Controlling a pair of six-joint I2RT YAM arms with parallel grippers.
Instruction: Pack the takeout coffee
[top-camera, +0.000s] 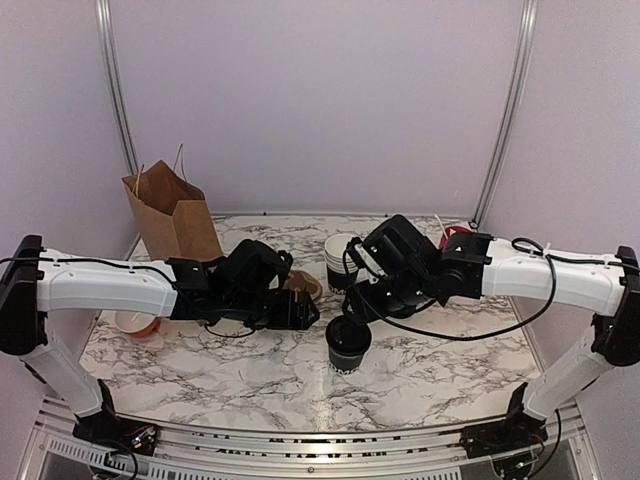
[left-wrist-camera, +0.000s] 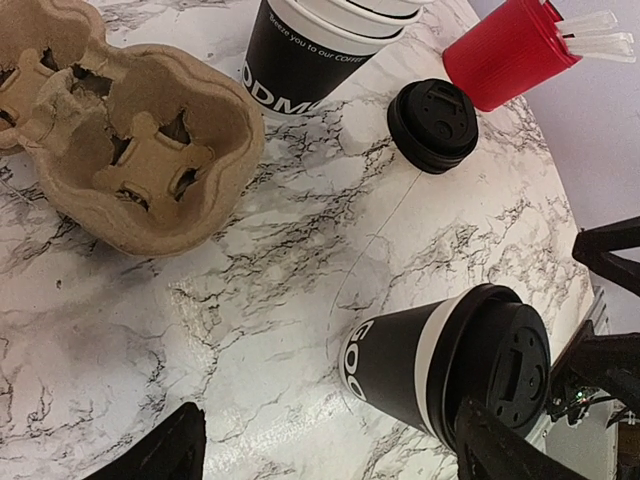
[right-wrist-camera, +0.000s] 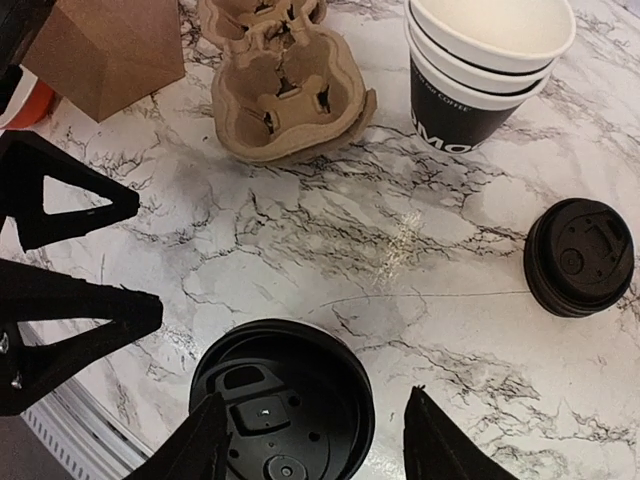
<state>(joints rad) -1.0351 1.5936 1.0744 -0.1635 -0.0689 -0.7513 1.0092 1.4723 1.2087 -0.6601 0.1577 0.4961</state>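
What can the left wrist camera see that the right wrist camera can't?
Only the left wrist view shows the red cup with its white stirrers, and the white lettering on the side of the lidded coffee cup. Only the right wrist view shows the brown paper bag, and it looks straight down onto that cup's lid. Both show the cardboard cup carrier, the stack of open cups, the loose black lids and the marble table.
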